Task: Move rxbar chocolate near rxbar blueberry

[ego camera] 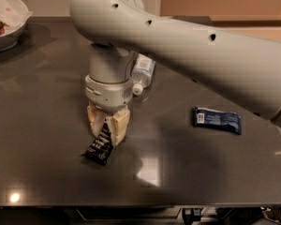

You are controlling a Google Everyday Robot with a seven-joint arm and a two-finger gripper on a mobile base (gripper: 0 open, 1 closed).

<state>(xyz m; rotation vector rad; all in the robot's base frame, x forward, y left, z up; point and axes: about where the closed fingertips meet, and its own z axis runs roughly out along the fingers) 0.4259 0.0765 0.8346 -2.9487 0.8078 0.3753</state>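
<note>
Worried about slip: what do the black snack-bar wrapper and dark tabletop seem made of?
Black snack-bar wrapper: likely thin plastic film, glossy, printed white text. Dark tabletop: smooth polished stone or laminate; it mirrors lights. The gripper, left of centre, pinches the wrapper's top.

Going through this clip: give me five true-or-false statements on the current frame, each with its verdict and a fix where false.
1. The gripper is shut on the flat black snack-bar wrapper with white text, which hangs tilted. True.
2. The black wrapper touches the flat dark blue snack-bar wrapper. False: they are well apart, the blue one lying off to the picture's right.
3. A clear plastic bottle lies on its side behind the gripper. True.
4. The white bowl sits at the near right corner. False: it is at the far left.
5. The blue wrapper lies flat on the dark table. True.
</note>
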